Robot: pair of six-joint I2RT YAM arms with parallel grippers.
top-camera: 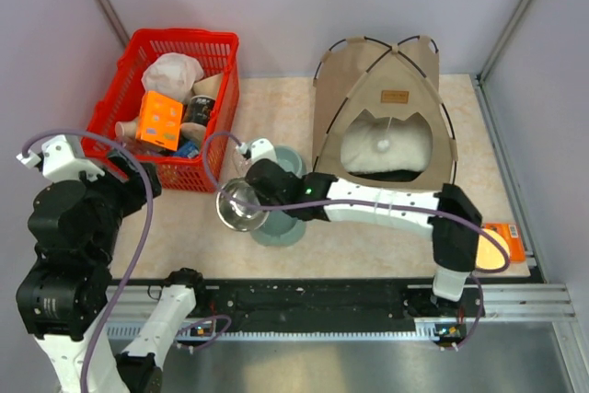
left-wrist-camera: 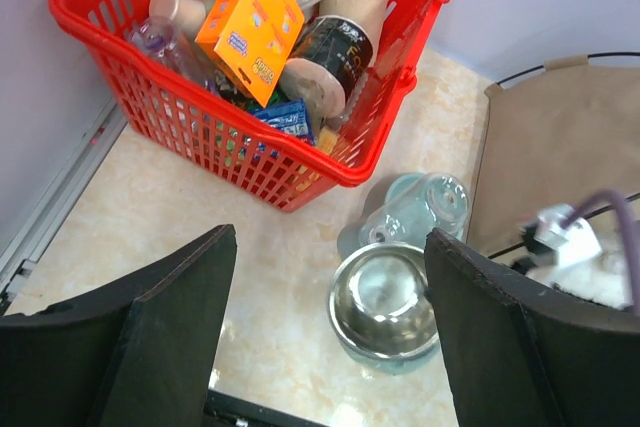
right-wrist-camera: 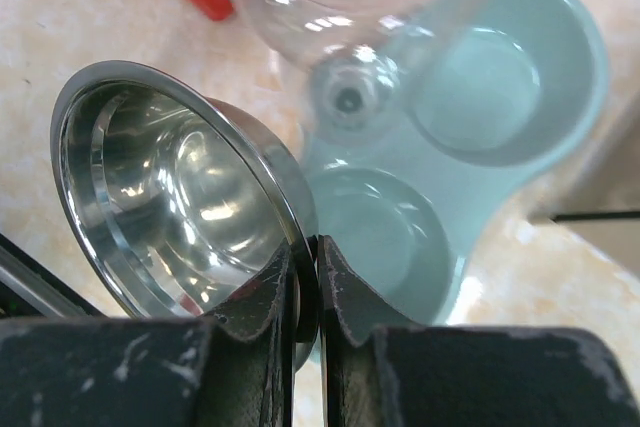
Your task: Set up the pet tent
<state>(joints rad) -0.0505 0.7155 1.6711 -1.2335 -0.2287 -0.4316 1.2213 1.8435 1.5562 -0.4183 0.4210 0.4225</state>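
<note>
Arm (top-camera: 386, 209) on right reaches leftward, right claw (right-wrist-camera: 305, 267) pinching steel bowl (right-wrist-camera: 170, 187) rim; left claw (left-wrist-camera: 328, 247) wide.

The pet tent (top-camera: 368, 89) stood upright at the far right of the worktop (top-camera: 184, 227), already raised into a dome. Its tan fabric was stretched over thin dark poles (top-camera: 354, 40) that crossed near the top. The cat-head doorway (top-camera: 409, 135) faced the near edge, with a small brown label patch (top-camera: 394, 96) above it and a white pompom (top-camera: 380, 145) hanging in the opening.
</note>
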